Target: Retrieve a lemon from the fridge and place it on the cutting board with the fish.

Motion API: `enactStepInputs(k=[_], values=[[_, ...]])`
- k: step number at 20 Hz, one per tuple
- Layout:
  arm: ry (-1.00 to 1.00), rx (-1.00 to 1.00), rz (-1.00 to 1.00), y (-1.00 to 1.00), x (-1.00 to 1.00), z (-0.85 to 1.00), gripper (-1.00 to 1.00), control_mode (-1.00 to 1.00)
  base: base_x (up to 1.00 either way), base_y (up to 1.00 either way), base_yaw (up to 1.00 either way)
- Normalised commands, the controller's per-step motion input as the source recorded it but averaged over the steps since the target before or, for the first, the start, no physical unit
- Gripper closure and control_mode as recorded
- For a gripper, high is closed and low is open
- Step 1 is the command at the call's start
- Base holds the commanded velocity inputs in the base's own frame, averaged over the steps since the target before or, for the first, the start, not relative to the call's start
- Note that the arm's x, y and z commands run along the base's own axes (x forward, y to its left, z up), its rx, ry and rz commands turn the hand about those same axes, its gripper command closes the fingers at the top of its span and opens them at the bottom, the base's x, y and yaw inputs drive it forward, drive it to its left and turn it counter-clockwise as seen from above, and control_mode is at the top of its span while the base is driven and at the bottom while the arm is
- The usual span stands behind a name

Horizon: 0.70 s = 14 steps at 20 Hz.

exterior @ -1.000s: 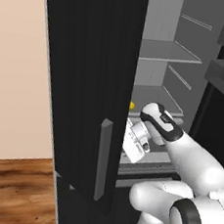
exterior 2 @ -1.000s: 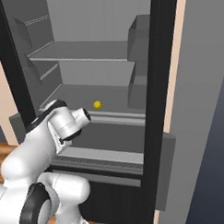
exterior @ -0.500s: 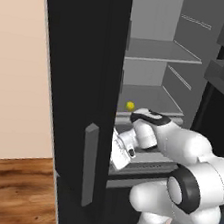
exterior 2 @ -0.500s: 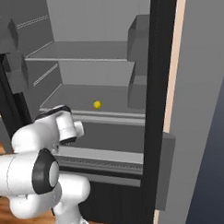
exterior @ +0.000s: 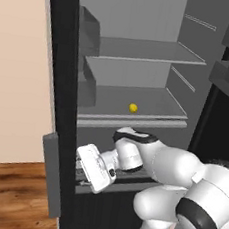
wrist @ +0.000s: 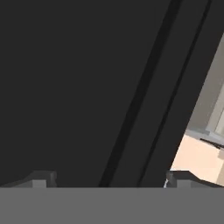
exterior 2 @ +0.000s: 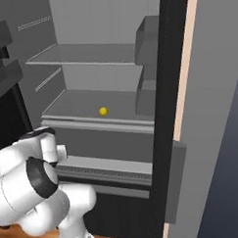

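The fridge [exterior: 133, 13] stands open, its grey shelves bare except for the lemon [exterior: 133, 107], a small yellow ball on the lower shelf [exterior 2: 76, 107], also seen as the lemon [exterior 2: 103, 111] from the right. My gripper [exterior: 84, 167] hangs below and left of that shelf, at drawer height, pointing at the inside of the black left door [exterior: 60, 55]. In the hand view the gripper [wrist: 111, 180] faces that dark door panel close up, jaws wide apart and holding nothing. The cutting board and the fish are out of view.
The right door [exterior 2: 170, 65] stands open with bins [exterior 2: 147, 36] on its inner side. A grey drawer front [exterior 2: 108, 165] runs under the lemon's shelf. Wooden floor [exterior: 6, 195] and a beige wall [exterior: 15, 75] lie left of the fridge.
The left door has swung further open to the left. My hand has moved left and down along with it. The lemon has stayed put and the jaws remain open.
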Motion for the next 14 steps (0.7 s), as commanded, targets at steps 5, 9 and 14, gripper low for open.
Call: enactStepInputs(k=[5,9,14], values=[[0.01,-0.17,-0.05,0.30,-0.06,0.16,-1.00,-1.00,0.00,0.00,0.00],[0.01,-0.16,-0.03,0.33,0.00,0.19,-1.00,-1.00,0.00,0.00,0.00],[0.00,-0.18,-0.09,0.44,0.00,0.10,-1.00,-1.00,0.00,0.00,0.00]])
